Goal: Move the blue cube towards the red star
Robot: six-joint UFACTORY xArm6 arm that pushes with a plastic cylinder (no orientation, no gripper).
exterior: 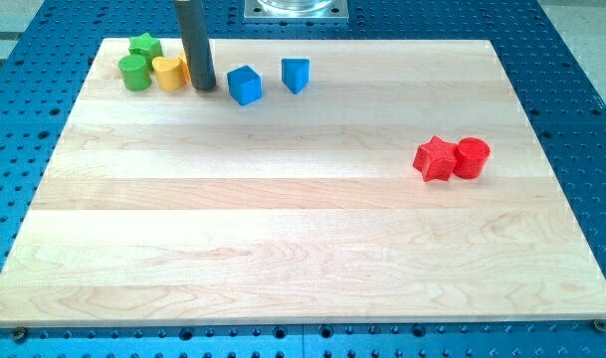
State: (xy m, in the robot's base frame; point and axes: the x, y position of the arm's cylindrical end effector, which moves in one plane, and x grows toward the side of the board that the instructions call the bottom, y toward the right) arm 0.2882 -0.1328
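Note:
The blue cube (245,86) lies near the view's top, left of centre, on the wooden board (303,249). The red star (434,159) lies at the view's right, touching a red cylinder (472,157) on its right side. My tip (204,86) stands on the board just left of the blue cube, with a small gap between them. The rod rises straight up out of the view's top.
A blue triangular block (296,75) lies right of the cube. A yellow block (169,73), partly behind the rod, a green cylinder (135,73) and a green star (145,46) cluster at the top left. A metal base plate (296,9) sits at the view's top.

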